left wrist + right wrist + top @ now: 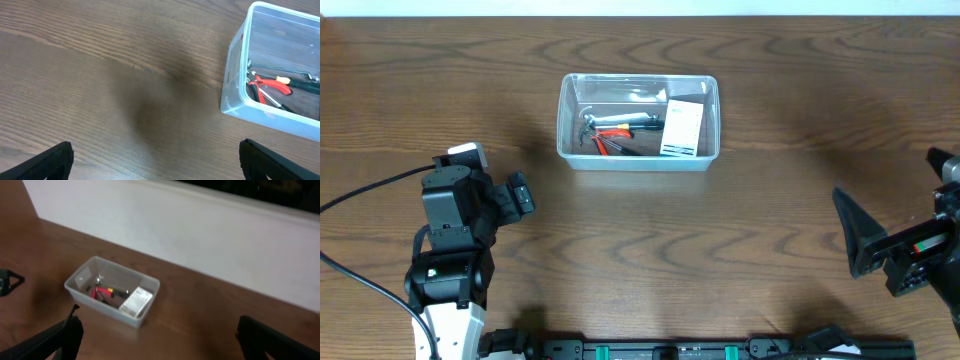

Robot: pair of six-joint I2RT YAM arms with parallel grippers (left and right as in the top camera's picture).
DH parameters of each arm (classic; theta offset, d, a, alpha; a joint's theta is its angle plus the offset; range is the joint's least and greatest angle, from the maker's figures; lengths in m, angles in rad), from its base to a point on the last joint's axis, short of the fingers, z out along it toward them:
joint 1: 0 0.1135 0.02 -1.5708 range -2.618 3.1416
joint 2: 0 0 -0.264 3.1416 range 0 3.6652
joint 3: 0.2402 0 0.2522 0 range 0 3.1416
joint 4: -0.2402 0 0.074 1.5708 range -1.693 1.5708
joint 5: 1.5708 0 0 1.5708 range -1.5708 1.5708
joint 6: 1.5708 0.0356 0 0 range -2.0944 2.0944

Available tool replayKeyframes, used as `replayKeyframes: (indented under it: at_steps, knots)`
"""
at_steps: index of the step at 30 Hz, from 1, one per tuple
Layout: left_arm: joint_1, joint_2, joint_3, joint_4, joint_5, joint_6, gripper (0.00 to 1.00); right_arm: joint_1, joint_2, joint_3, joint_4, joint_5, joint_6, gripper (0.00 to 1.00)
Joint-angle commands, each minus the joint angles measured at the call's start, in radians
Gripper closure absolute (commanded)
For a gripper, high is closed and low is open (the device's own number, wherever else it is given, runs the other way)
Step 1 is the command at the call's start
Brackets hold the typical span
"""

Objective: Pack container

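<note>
The clear plastic container stands at the table's far middle. It holds red-handled pliers, a small hammer, a dark-handled tool and a white-and-blue box. The container also shows in the left wrist view and the right wrist view. My left gripper is open and empty, over bare wood left of the container. My right gripper is open and empty at the right side, well apart from the container.
The wooden table carries nothing else in view. A white wall runs behind the table's far edge. The arm bases and a black rail sit along the front edge.
</note>
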Motion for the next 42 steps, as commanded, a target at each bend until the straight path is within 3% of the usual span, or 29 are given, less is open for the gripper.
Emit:
replayKeyframes:
  at_steps: [1,6,12,19,26,29,42]
  knots:
    - [-0.004,0.001,0.022,-0.002,-0.012,0.014,0.02,0.005,-0.002,-0.001,-0.042,0.082,0.038,0.01]
    - [-0.004,0.001,0.022,-0.002,-0.011,0.014,0.02,0.005,-0.001,-0.013,-0.113,0.132,0.038,0.01]
    - [-0.004,0.001,0.022,-0.002,-0.011,0.014,0.02,-0.063,-0.053,-0.122,-0.034,0.079,0.039,0.01]
    - [-0.004,0.001,0.022,-0.002,-0.011,0.014,0.02,-0.219,-0.411,-0.603,0.320,-0.143,0.094,0.01]
    - [-0.004,0.001,0.022,-0.002,-0.011,0.014,0.02,-0.370,-0.784,-1.150,0.378,-0.158,0.389,0.01]
    - [-0.004,0.001,0.022,-0.002,-0.011,0.014,0.02,-0.383,-0.890,-1.314,0.402,-0.159,0.417,0.01]
    - [-0.004,0.001,0.022,-0.002,-0.011,0.014,0.02,-0.370,-0.930,-1.601,0.489,-0.153,0.257,0.01]
